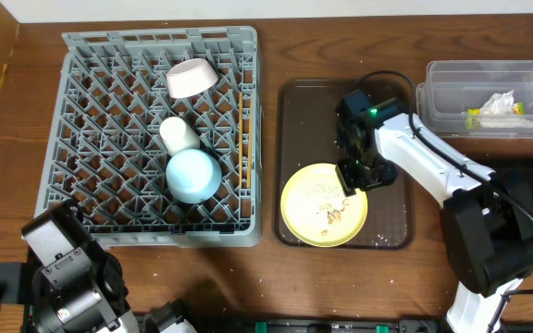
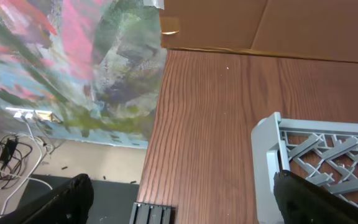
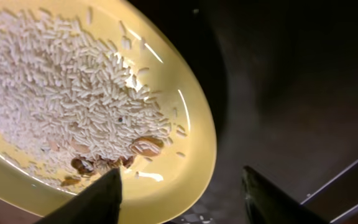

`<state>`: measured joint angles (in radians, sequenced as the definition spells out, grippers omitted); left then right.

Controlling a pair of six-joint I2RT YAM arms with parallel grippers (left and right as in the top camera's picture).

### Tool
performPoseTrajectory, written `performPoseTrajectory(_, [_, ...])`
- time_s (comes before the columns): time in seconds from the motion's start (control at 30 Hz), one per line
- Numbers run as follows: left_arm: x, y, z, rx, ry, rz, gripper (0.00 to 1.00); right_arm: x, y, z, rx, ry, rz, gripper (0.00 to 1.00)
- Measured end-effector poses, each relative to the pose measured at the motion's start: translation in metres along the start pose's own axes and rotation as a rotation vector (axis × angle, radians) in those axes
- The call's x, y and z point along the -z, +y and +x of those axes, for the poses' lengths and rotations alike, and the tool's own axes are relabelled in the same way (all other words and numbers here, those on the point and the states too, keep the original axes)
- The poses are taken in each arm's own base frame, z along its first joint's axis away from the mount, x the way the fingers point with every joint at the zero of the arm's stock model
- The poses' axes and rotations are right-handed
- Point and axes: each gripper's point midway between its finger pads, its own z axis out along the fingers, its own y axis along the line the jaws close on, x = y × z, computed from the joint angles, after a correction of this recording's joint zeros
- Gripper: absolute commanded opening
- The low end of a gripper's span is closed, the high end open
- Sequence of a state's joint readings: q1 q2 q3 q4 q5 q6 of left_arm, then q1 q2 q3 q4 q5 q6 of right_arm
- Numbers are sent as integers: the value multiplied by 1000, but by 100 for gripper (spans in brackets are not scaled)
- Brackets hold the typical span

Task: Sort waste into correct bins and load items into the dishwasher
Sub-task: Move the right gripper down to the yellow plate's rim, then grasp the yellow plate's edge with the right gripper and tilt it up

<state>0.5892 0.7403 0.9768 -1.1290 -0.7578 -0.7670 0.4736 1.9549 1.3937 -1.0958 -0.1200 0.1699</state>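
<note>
The yellow plate (image 3: pixel 194 134) lies on the brown tray (image 1: pixel 391 227), at the near end of it. White rice (image 3: pixel 61 93) is spread over the plate, with a few brown bits of food (image 3: pixel 145 147) by the rim.

The right gripper (image 3: pixel 180 180) hangs low over the plate's edge. Its two fingers (image 3: pixel 98 199) are wide apart. One is over the plate and the other is over the tray, with the rim between them. It holds nothing. It may be touching the plate, but the view is too close to tell.

To the left of the tray is the big grey rack (image 1: pixel 100 55). In it are a white bowl (image 1: pixel 192 78), a small white cup (image 1: pixel 179 135) and a light-blue bowl (image 1: pixel 192 176). The cup and light-blue bowl are right next to each other. A thin stick along the rack's right side looks like the chopsticks (image 1: pixel 242 129).

The clear tub (image 1: pixel 442 76) is at the far right. A white tissue (image 1: pixel 500 104) and a green-yellow wrapper (image 1: pixel 475 117) lie in it.

The left gripper (image 2: pixel 185 199) is open wide and empty, over the wooden table (image 2: pixel 204 124) just off the rack's corner.
</note>
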Motion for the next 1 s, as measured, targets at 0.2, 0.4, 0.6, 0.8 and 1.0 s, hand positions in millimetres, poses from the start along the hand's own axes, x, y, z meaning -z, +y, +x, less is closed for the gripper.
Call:
performPoseTrajectory(0.2, [0, 0, 0, 0, 0, 0, 94, 0, -8, -7, -11, -31, 38, 34])
performPoseTrajectory(0.4, [0, 0, 0, 0, 0, 0, 94, -15, -22, -7, -43, -46, 60, 30])
performPoseTrajectory(0.6, [0, 0, 0, 0, 0, 0, 94, -26, -27, 0, -67, -32, 75, 22])
performPoseTrajectory(0.8, [0, 0, 0, 0, 0, 0, 94, -22, -50, -3, -170, -62, 185, 26])
performPoseTrajectory(1.0, [0, 0, 0, 0, 0, 0, 94, -13, -91, -8, -304, -82, 232, 25])
